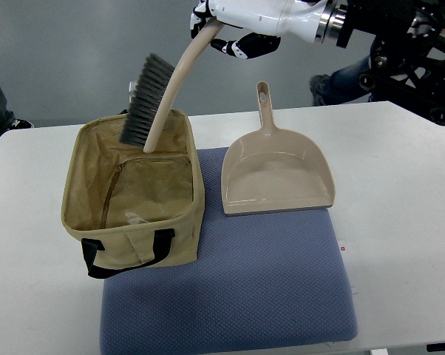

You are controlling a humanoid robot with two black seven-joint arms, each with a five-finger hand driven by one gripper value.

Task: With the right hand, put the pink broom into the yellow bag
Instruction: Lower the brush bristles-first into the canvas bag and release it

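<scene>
Broom [165, 89]: pale pinkish-beige curved handle, grey bristles, standing tilted with its head end dipping into the open top of the bag [134, 196] at the far rim. Bag: tan-yellow fabric box, black strap handle in front, resting on the left part of a blue mat [259, 281]. Right hand [226, 28]: white with black fingers, at the top edge, clamped around the upper end of the broom handle. Matching dustpan [276, 174] just right of the bag, on a white table [400, 192].

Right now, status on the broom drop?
Right hand shut on broom handle. Brush end over open bag, not released. Dustpan beside, clear.
</scene>
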